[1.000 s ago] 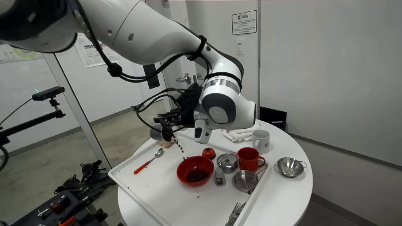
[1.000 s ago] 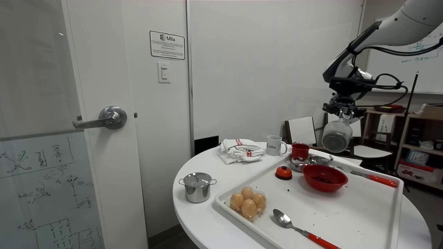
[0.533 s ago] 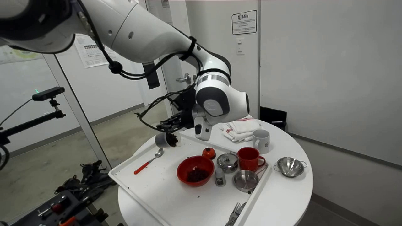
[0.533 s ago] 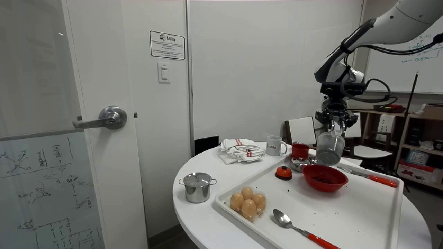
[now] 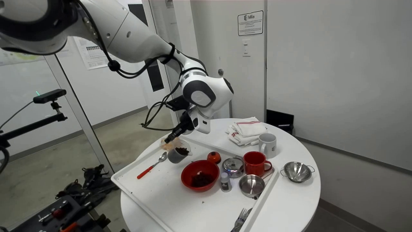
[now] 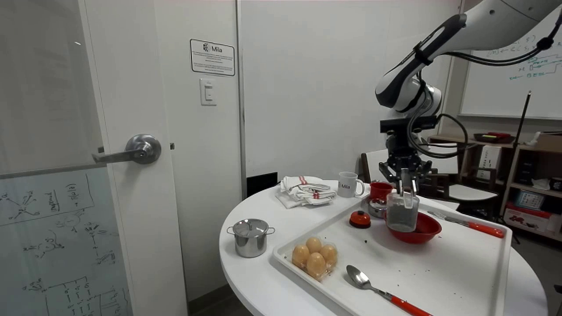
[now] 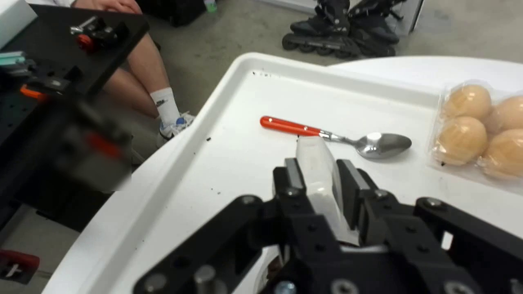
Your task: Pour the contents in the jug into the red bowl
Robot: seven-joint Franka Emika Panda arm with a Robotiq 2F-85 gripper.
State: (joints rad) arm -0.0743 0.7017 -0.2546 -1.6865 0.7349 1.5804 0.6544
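The jug is a small pale, see-through plastic jug with dark bits inside, seen in both exterior views (image 5: 177, 156) (image 6: 401, 214). It is tilted, low over the white tray beside the red bowl. The red bowl (image 5: 190, 169) holds dark bits; in an exterior view (image 6: 417, 237) the jug covers its left part. My gripper (image 5: 168, 139) (image 6: 408, 184) is shut on the jug's handle. In the wrist view, the pale handle (image 7: 316, 153) runs between the two pads of the gripper (image 7: 322, 175). There, most of the jug's body is hidden behind the gripper and the bowl does not show.
On the tray (image 6: 456, 259) are a spoon (image 5: 151, 167), a pack of eggs (image 6: 315, 259), an orange-black item (image 5: 214, 157), a lidded pot (image 5: 233, 167), a shaker (image 5: 225, 183), a red mug (image 5: 256, 163) and a pan (image 5: 252, 186). A colander (image 5: 297, 171) stands on the table.
My gripper has moved down and the jug has turned back towards upright, beside the bowl. A stream of dark bits falling one second ago no longer shows. The jug stays held.
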